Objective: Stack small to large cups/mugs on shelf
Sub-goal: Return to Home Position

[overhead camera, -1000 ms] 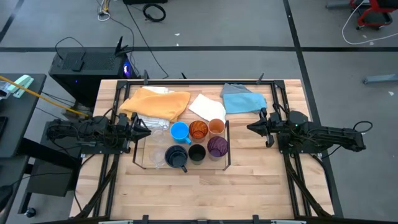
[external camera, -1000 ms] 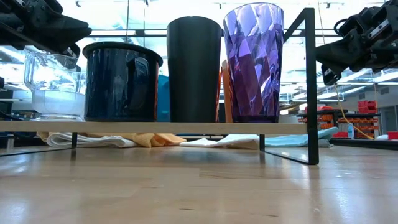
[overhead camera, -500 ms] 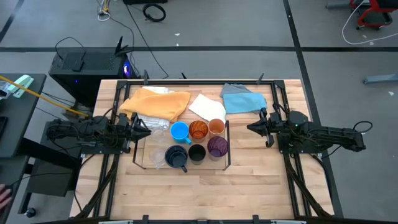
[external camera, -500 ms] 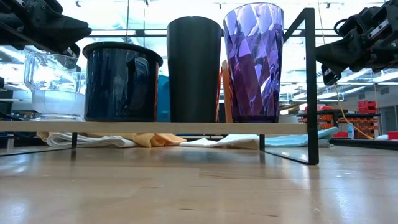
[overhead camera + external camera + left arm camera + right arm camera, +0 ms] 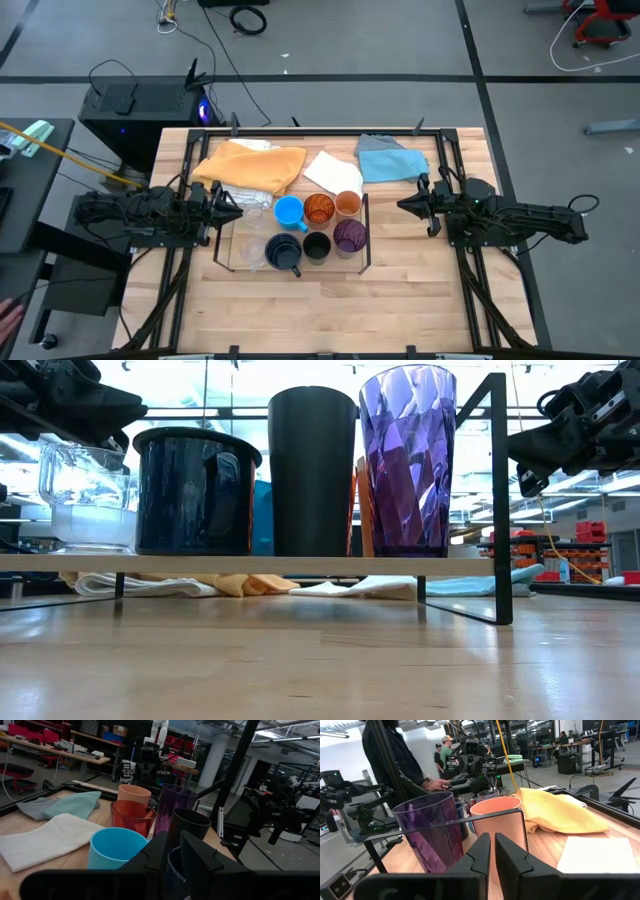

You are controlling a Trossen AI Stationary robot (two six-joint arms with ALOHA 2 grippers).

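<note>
The cups stand upright on the wooden board of the black wire shelf (image 5: pixel 366 258) at mid-table. In the far row are one clear cup, the light-blue mug (image 5: pixel 289 211), amber-orange tumbler (image 5: pixel 319 208) and small orange cup (image 5: pixel 348 204). In the near row are the other clear cup (image 5: pixel 253 252), navy mug (image 5: pixel 284 253), black cup (image 5: pixel 317 245) and purple tumbler (image 5: pixel 349 235). My left gripper (image 5: pixel 232 207) hovers slightly open and level just left of the shelf. My right gripper (image 5: pixel 403 206) hovers shut and level just right of it. Neither touches anything.
A yellow cloth (image 5: pixel 250 165), a white cloth (image 5: pixel 333 170) and a blue cloth (image 5: pixel 390 158) lie on the table behind the shelf. Bare wood runs along the near side (image 5: pixel 330 310). A person (image 5: pixel 385 755) stands beyond the table in the right wrist view.
</note>
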